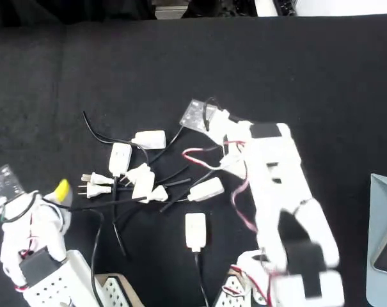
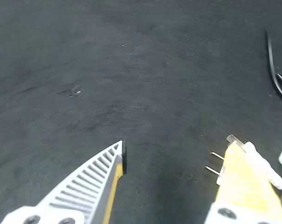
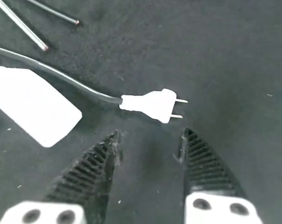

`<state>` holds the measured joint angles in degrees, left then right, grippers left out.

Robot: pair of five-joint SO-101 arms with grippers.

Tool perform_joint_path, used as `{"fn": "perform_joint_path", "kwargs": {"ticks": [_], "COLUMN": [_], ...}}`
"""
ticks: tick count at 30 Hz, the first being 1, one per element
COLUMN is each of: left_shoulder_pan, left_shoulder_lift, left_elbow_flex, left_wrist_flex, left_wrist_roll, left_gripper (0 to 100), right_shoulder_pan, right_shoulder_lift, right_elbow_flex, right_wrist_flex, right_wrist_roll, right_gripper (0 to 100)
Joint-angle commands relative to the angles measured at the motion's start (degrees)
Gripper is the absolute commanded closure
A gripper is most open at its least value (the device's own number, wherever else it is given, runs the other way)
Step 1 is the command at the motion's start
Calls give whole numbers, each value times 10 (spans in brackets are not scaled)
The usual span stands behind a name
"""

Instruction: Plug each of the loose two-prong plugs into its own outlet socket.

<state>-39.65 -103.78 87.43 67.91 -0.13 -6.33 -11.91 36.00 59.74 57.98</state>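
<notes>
No text, number or sign is coming through as readable. The plug (image 3: 150, 105) and the outlet socket (image 3: 33, 109) are showing plain white faces. The square board (image 1: 196, 115) on one wrist and the second square board (image 1: 4, 182) on the other are carrying tiny specks, too small to read.

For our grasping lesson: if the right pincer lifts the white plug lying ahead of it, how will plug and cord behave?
The plug looks like moulded plastic, so probably stiff and light. Its thin dark cord curves away, so it likely flops and drags. The flattish body probably won't roll.
</notes>
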Motion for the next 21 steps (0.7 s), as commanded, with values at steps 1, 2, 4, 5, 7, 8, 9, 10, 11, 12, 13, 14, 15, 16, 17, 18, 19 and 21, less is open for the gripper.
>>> {"fn": "perform_joint_path", "kwargs": {"ticks": [1,2,4,5,7,8,9,10,11,12,13,14,15,16,17,18,19,21], "left_shoulder_pan": [14,14,13,13,13,13,13,13,13,13,13,13,13,12,12,12,12,12], "left_shoulder_lift": [-4,-4,-4,-4,-4,-4,-4,-4,-4,-4,-4,-4,-4,-4,-4,-4,-4,-4], "left_elbow_flex": [-20,-20,-19,-19,-19,-19,-19,-19,-19,-19,-19,-19,-19,-15,-13,-12,-12,-12], "left_wrist_flex": [3,3,3,3,3,3,3,3,3,3,3,3,3,1,-2,-2,-2,-2], "left_wrist_roll": [-11,-11,-11,-11,-11,-11,-11,-11,-11,-11,-11,-11,-11,-11,-11,-11,-11,-11], "left_gripper": [664,664,664,664,664,664,664,664,664,664,664,664,664,664,664,664,664,664], "right_shoulder_pan": [9,8,4,3,2,-1,-5,-8,-10,-11,-14,-15,-15,-16,-16,-16,-16,-16], "right_shoulder_lift": [53,65,85,95,112,120,128,136,145,153,161,169,176,183,189,195,200,207], "right_elbow_flex": [-30,-30,-30,-30,-31,-31,-33,-36,-38,-44,-50,-57,-61,-66,-70,-74,-76,-79], "right_wrist_flex": [-62,-74,-91,-99,-111,-118,-124,-125,-127,-130,-130,-130,-130,-130,-130,-130,-129,-127], "right_wrist_roll": [10,10,11,11,11,11,11,11,11,11,11,11,11,11,10,10,10,7], "right_gripper": [792,792,792,792,792,792,792,792,792,792,792,792,793,794,796,797,797,809]}}
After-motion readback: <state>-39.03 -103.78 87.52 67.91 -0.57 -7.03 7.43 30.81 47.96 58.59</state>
